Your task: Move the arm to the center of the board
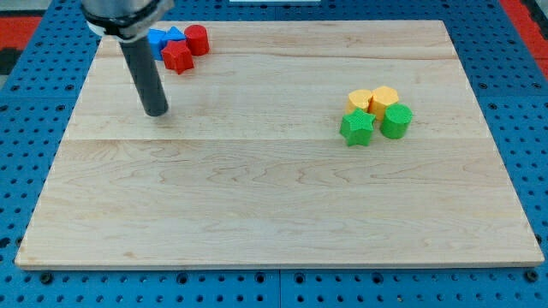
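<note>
Resting on desk (282,205) in upper-left area: my tip (157,112), well left of board centre. No gripper on this rig, rod only. Red star block (177,57), red cylinder (197,39), blue blocks (163,38) clustered near top-left, just above tip. Right of centre: two yellow blocks (373,99), green star (356,128), green cylinder (396,121), touching group.

My tip (157,112) stands on the board (257,214) in the frame's upper left, just below a tight cluster at the top edge: red star (177,58), red cylinder (197,39), blue blocks (163,38). Well apart, right of centre, a second cluster sits: yellow pair (372,98) behind, green star (357,128) and green cylinder (396,121) in front.
</note>
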`<action>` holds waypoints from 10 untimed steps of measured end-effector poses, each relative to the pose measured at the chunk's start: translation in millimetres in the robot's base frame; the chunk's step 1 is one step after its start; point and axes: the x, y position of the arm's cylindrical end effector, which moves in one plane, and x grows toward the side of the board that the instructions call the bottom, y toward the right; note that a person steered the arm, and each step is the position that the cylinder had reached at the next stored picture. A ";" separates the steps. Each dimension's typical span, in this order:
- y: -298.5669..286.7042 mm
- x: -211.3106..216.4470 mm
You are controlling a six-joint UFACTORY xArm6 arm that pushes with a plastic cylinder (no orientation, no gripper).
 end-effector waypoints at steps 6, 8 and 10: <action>-35.9 -83.6; 37.0 -58.0; 173.0 15.1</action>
